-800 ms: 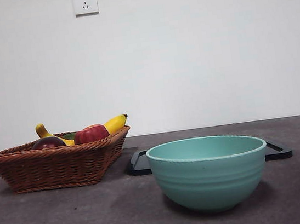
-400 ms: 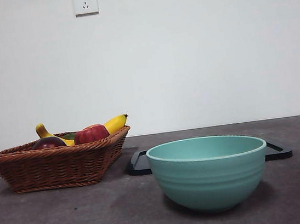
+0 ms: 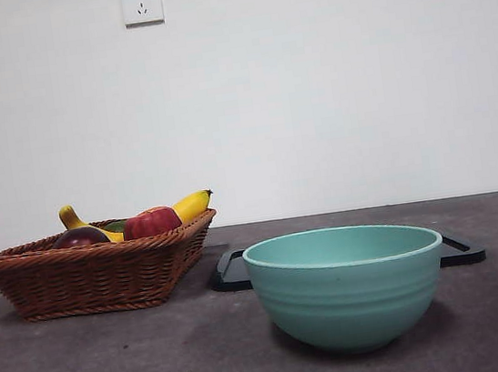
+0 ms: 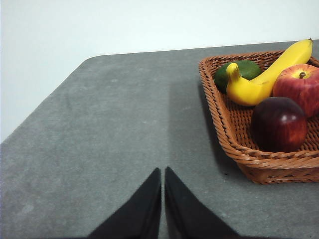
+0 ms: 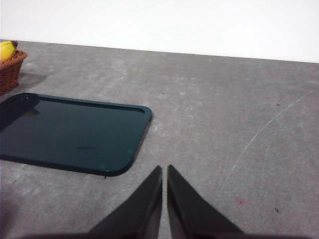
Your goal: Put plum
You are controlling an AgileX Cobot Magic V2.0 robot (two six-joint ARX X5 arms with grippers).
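Note:
The plum [image 4: 279,124] is dark maroon and glossy and lies in the brown wicker basket [image 4: 234,149], at its near corner beside a red apple [image 4: 298,85]. In the front view the plum [image 3: 79,237] shows just above the basket rim [image 3: 95,270]. My left gripper [image 4: 163,172] is shut and empty over bare table, apart from the basket. My right gripper [image 5: 164,169] is shut and empty over the table beside the dark tray [image 5: 70,132]. Neither arm shows in the front view.
The basket also holds a yellow banana [image 4: 264,74] and a green fruit [image 4: 239,72]. A teal bowl [image 3: 346,283] stands at the front, ahead of the dark tray [image 3: 233,271]. A white wall with a socket [image 3: 140,2] stands behind the table.

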